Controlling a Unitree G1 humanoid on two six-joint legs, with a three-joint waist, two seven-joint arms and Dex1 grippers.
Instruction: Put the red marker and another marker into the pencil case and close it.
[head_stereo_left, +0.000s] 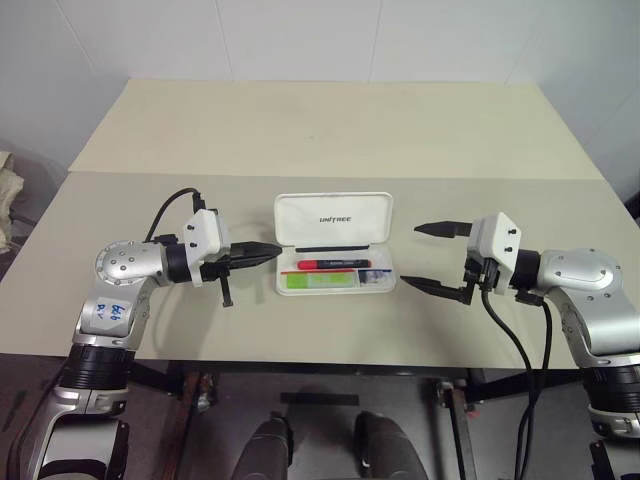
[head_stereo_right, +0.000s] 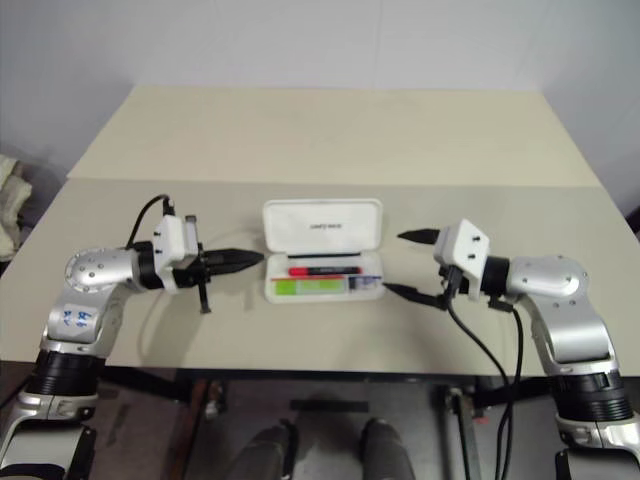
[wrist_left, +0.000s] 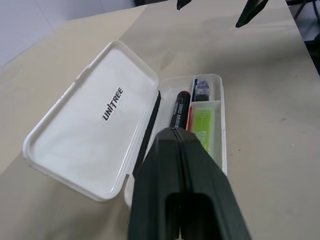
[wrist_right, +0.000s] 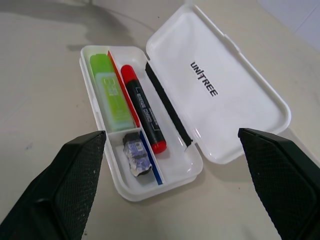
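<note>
We see the pencil case (head_stereo_left: 334, 245) lying open on the beige table (head_stereo_left: 320, 130), its lid (wrist_right: 220, 85) tipped back and showing the dark UNITREE lettering. Inside the tray, the red marker (wrist_right: 143, 108) lies in the long compartment next to the lid hinge, and the light green highlighter (wrist_right: 111, 91) rests in the front compartment beside it, a red divider between them. A small dark-and-blue object (wrist_right: 137, 156) sits in the short end compartment. Our left pincer (head_stereo_left: 262, 253) hovers just beside the case's left end, its fingers pressed together and holding nothing. Our right pincer (head_stereo_left: 430, 257) hangs off the case's right end, fingers spread wide and empty.
</note>
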